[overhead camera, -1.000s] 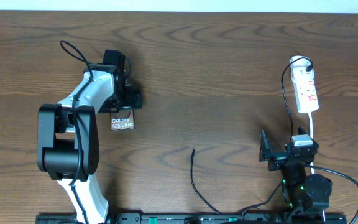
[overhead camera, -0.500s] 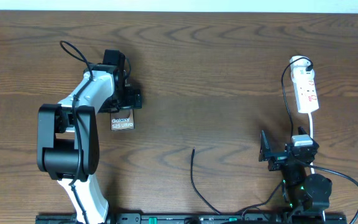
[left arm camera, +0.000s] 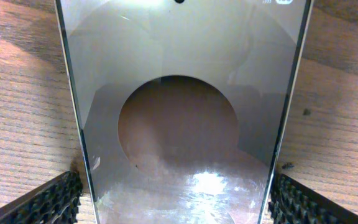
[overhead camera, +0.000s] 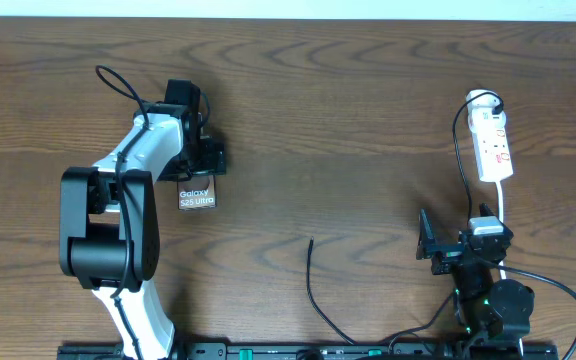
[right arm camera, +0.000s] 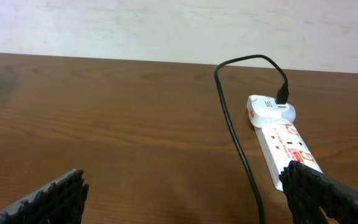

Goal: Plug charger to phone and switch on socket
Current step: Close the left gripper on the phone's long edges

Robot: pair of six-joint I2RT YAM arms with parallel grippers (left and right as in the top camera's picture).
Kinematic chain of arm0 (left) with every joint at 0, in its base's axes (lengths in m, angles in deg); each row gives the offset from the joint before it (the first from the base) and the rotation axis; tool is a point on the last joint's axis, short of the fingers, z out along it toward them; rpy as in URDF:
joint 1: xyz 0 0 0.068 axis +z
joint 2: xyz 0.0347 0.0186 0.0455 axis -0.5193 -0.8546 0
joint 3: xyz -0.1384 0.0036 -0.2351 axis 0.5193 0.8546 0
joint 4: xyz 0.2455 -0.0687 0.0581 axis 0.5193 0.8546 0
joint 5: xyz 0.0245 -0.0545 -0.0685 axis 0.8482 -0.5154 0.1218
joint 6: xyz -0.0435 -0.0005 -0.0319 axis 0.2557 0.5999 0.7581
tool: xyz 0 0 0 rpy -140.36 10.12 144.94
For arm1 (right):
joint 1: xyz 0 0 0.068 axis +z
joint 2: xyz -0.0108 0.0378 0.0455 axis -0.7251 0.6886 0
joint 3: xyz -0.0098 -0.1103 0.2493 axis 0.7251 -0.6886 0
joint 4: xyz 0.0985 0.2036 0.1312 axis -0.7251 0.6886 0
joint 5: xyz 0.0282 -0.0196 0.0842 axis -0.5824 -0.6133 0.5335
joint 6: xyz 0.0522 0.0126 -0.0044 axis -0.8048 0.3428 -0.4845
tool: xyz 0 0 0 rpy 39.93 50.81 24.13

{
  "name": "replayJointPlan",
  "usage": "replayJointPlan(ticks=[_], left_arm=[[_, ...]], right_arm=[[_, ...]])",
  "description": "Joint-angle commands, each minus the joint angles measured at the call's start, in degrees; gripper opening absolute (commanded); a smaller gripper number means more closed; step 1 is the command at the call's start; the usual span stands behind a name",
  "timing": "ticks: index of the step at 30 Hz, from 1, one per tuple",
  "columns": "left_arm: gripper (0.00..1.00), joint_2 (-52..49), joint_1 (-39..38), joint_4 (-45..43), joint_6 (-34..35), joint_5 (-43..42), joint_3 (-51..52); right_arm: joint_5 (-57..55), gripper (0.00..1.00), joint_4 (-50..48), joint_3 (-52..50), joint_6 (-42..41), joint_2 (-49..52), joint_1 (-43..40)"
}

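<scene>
Setting: robotics laboratory bench. Indicators: a black-and-white jointed left robot arm (overhead camera: 118, 220) and a black right robot arm (overhead camera: 483, 290) mounted at the near edge of a dark brown wood-grain table (overhead camera: 368, 120), backed by a plain white wall (right arm camera: 166, 25).

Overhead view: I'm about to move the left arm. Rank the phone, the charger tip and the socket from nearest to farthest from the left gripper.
1. phone: directly at the left gripper, between its fingers, on the table's left side.
2. charger tip: mid-table, off toward the right arm and closer to the near edge.
3. socket: far across on the right side, clearly the farthest.
</scene>
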Motion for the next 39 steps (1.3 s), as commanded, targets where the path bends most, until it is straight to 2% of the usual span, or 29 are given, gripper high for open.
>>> replayJointPlan(ticks=[1,7,16,39], left_arm=[[0.9,-1.2,-0.13,-0.46,0.04,-2.49,1.75],[0.88,-1.2,-0.13,-0.46,0.04,-2.49,1.75],[0.79,-1.2,-0.13,-0.48,0.04,-2.49,1.75],[0.68,-1.2,-0.15,-0.46,0.04,-1.64,1.75]], right_arm=[[-0.09,0.99,0.13,-0.15,0.7,-0.33,0.5],[-0.09,0.99,0.13,-0.15,0.7,-0.33,0.5],[-0.09,0.99,0.11,-0.15,0.7,-0.33,0.5],[-0.09,0.99,0.11,-0.15,0.7,-0.33,0.5]])
